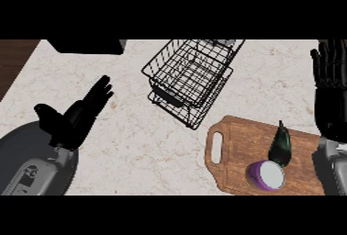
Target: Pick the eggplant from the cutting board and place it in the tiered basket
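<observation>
**Eggplant (278, 153) is lying untouched on the cutting board (237, 151) at lower right, with both hands showing open and empty.**

The eggplant is resting near the board's right side, its thin stem pointing toward the top of the frame and its rounded purple-and-white end facing the lower edge. It is probably fairly light and stiff, with a glossy skin that is likely to slip, so a wrap around the thick middle of the body looks safer than a pinch at the stem. The right hand (331, 92) is hanging at the right edge just above the board, fingers straight and spread, touching nothing. The tiered basket (190, 78) is standing at upper centre, near the board's upper left corner. The left hand (81, 114) is resting open at middle left over the counter (136, 151), holding nothing.
</observation>
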`<action>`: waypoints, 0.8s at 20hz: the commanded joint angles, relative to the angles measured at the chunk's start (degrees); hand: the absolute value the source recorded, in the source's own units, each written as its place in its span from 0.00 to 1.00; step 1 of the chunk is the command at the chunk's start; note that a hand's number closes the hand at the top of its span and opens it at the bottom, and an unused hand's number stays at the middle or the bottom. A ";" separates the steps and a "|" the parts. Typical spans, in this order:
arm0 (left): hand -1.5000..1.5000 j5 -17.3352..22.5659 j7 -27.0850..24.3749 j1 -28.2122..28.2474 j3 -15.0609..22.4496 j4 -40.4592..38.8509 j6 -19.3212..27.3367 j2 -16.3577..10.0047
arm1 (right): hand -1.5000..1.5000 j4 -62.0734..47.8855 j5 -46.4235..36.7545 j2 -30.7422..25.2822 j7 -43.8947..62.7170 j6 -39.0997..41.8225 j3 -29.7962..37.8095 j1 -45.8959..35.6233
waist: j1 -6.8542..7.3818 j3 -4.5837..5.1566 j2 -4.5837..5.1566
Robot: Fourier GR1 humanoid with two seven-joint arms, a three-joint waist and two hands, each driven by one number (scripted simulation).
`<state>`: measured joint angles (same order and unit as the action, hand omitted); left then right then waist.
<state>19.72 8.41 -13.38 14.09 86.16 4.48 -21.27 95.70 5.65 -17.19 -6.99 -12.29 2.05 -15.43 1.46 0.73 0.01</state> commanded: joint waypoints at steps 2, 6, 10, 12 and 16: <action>0.50 -2.53 -1.08 2.72 -2.69 0.38 1.39 -0.24 | 1.00 -6.21 -1.96 3.56 2.51 -2.82 -0.89 -3.67 | -0.83 -0.73 0.06; 0.50 -3.55 -1.03 5.07 -6.63 0.28 3.52 -4.22 | 1.00 -9.25 -1.29 5.58 12.91 -8.47 1.03 -6.08 | -0.18 -0.69 0.05; 0.50 -1.54 -0.06 6.71 -5.65 0.32 3.32 -2.48 | 0.00 -19.47 -9.79 6.01 20.79 -26.97 9.99 7.92 | -1.65 -0.54 0.63; 0.50 -2.02 -1.24 8.76 -4.92 0.68 3.04 -1.87 | 0.00 -18.32 -16.43 8.39 23.61 -34.07 6.60 6.85 | -0.77 -0.50 0.06; 0.50 -2.24 -1.44 9.18 -6.55 0.16 2.26 -2.33 | 0.00 -15.09 -30.32 3.05 35.08 -32.53 -2.14 6.49 | -1.44 -0.57 -0.11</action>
<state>18.04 7.75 -4.95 8.08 87.30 6.77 -24.10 79.55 -14.97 -12.05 19.07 -42.33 4.43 -9.54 0.34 0.20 0.14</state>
